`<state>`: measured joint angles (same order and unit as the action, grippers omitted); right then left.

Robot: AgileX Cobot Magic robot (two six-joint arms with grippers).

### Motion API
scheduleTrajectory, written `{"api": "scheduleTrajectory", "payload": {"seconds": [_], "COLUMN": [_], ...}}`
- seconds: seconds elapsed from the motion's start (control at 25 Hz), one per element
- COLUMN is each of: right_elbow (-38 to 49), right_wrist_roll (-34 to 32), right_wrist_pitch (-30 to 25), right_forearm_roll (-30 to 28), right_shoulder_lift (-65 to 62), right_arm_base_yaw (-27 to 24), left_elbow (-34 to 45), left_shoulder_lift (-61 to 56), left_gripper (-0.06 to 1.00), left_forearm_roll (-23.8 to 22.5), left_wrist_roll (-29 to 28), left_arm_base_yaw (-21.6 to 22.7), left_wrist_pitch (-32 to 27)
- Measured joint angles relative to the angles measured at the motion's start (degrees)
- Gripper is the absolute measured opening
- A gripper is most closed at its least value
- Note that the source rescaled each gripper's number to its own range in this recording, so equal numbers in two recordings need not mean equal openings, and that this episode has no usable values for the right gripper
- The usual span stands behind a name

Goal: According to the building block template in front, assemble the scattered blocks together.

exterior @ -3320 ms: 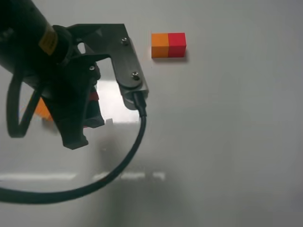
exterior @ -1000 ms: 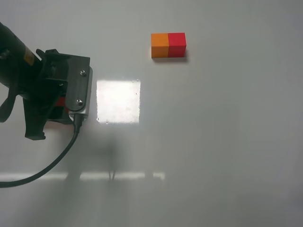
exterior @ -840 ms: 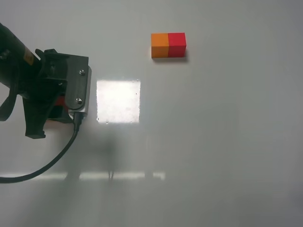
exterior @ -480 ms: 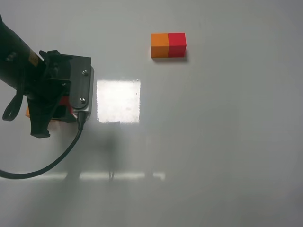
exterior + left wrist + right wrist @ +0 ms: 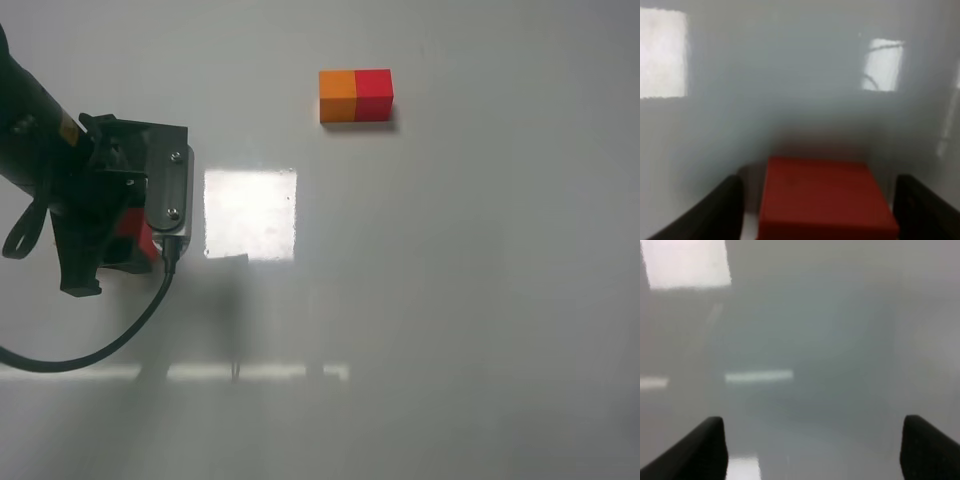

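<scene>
Hanging low over the white table point(image 5: 450, 300), the left gripper point(image 5: 817, 215) has its jaws parted; the right gripper point(image 5: 815, 450) is likewise spread. The orange-red template point(image 5: 356, 96) lies well apart from the left gripper. The red cube point(image 5: 825, 195) sits between the left fingers, with a gap showing on one side.

In the high view the left arm point(image 5: 75, 185) covers part of the red block point(image 5: 138, 235). The left wrist view is blurred and cuts off the block's near side. The left gripper point(image 5: 815, 207) shows only dark tips either side of the block, contact unclear. The right gripper point(image 5: 812, 445) is likewise blurred and cropped to two tips.
</scene>
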<state>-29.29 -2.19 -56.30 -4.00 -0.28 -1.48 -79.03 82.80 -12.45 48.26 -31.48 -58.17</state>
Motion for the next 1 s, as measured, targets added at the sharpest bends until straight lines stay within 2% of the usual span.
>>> {"api": "scheduleTrajectory", "payload": {"seconds": [0.08,0.24,0.6,0.88,1.0], "right_elbow": [0.0,0.0,0.0,0.0,0.0], "right_wrist_roll": [0.0,0.0,0.0,0.0,0.0], "right_wrist_pitch": [0.0,0.0,0.0,0.0,0.0], "right_forearm_roll": [0.0,0.0,0.0,0.0,0.0], "right_shoulder_lift": [0.0,0.0,0.0,0.0,0.0], "right_arm_base_yaw": [0.0,0.0,0.0,0.0,0.0], "left_elbow": [0.0,0.0,-0.1,-0.1,-0.1], "left_shoulder_lift": [0.0,0.0,-1.4,-1.4,-1.4], "left_gripper": [0.65,0.72,0.71,0.68,0.63], "left_forearm_roll": [-0.1,-0.5,-2.3,-2.3,-2.3], "left_wrist_roll": [-0.2,-0.3,-0.4,-0.4,-0.3], "left_arm_base_yaw": [0.0,0.0,1.3,1.5,1.6], "left_wrist_pitch": [-0.2,-1.8,-5.3,-5.2,-4.8]}}
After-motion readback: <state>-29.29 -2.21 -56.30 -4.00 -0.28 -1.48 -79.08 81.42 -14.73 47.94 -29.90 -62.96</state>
